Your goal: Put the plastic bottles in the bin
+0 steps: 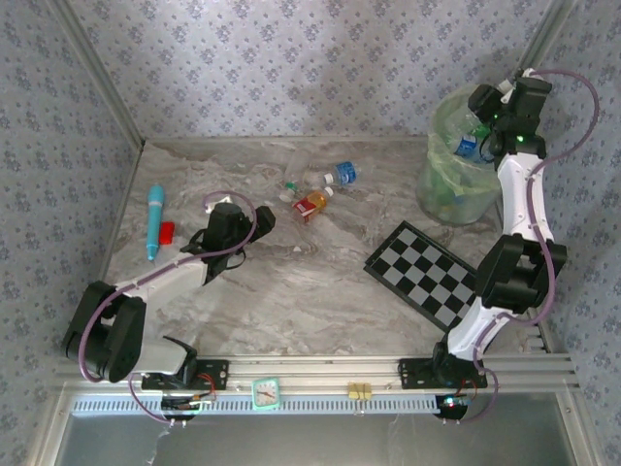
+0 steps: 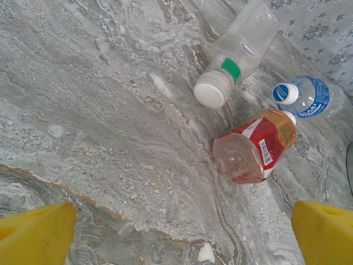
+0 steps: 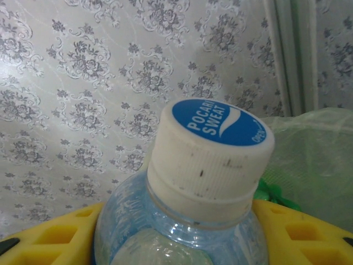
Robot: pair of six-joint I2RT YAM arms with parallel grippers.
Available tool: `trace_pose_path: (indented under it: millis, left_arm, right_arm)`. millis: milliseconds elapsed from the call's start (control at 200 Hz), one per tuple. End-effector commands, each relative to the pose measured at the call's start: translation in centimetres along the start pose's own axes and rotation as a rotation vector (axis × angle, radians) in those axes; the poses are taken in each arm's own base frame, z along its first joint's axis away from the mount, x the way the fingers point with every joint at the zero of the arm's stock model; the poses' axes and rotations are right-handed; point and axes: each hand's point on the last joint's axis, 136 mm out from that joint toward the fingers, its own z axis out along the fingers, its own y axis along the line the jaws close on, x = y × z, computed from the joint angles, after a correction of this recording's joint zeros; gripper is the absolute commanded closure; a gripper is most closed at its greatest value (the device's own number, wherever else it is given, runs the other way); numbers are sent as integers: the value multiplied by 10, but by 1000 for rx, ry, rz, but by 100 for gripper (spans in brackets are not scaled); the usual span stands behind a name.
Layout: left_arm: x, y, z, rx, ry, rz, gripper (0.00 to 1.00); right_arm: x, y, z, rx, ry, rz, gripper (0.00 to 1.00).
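The right gripper (image 3: 176, 243) clamps a bottle (image 3: 138, 221) capped POCARI SWEAT.

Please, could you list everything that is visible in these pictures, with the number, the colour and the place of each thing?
Loose bottles: three, lying mid-table towards the far side; white-capped clear bottle, blue-labelled bottle, red-orange bottle.
Held bottle: one, clear, white cap with blue top, over the bin.
Bin: one, pale green, far right corner; bottles inside, number unclear.
Pen-like tube: one, turquoise, left side.
Small red item: one, beside the tube.
Checkerboard: one, black and white, right side.
Clock-like item: one, teal, near rail.
Table: one, grey marbled.
Left arm: white and black, jaws open, near the loose bottles.
Right arm: white and black, jaws shut on the held bottle.
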Motion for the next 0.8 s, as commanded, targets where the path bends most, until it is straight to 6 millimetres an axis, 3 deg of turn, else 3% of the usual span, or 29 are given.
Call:
trace_pose_path:
  millis: [0,190,395,615,795]
  left_arm:
    - [-8,-14,0,35,-5,10,0]
    - [-9,-14,-1,37,-3,16,0]
    - [-9,-14,-2,37,-5,21,0]
    - [-10,-17,0,45,-2,22,0]
    - [-11,-22,2,61,2,44,0]
  right_arm:
    - [-2,11,4,-49,38,43,49]
    - [3,3,8,-16,60,54,37]
    - [-15,-8,-11,56,3,25,19]
    - [-34,-20,-42,139,-91,-36,13]
    - [-38,-9,-64,103,-133,-60,12]
